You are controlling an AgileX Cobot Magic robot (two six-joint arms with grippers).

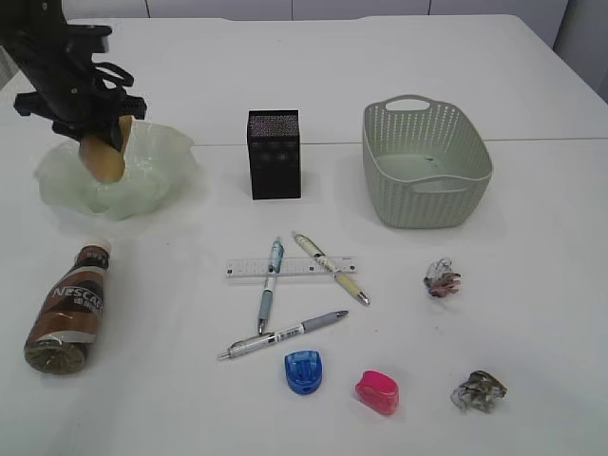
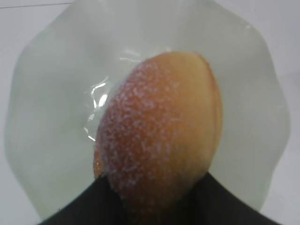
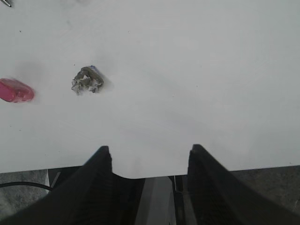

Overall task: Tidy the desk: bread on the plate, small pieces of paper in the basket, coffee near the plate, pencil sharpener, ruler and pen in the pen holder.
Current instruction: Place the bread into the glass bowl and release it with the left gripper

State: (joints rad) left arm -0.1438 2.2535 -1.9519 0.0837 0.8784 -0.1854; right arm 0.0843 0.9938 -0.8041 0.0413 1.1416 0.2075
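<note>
My left gripper (image 1: pixel 100 141) is shut on the sugary golden bread (image 1: pixel 104 158) and holds it just over the pale-green ruffled plate (image 1: pixel 157 171). The left wrist view shows the bread (image 2: pixel 159 136) end-on above the plate (image 2: pixel 51 117). The coffee bottle (image 1: pixel 68 309) lies on its side in front of the plate. The black mesh pen holder (image 1: pixel 275 154) stands mid-desk, with the basket (image 1: pixel 427 204) to its right. The ruler (image 1: pixel 247 270) lies under two pens (image 1: pixel 269 294), (image 1: pixel 331 268). My right gripper (image 3: pixel 150 152) is open over the desk's near edge.
A third pen (image 1: pixel 283 334), a blue sharpener (image 1: pixel 303 370) and a pink sharpener (image 1: pixel 378 391) lie near the front. Two crumpled paper pieces (image 1: pixel 442 278), (image 1: pixel 478 390) sit at the right. The right wrist view shows one paper piece (image 3: pixel 87 80) and the pink sharpener (image 3: pixel 15 90).
</note>
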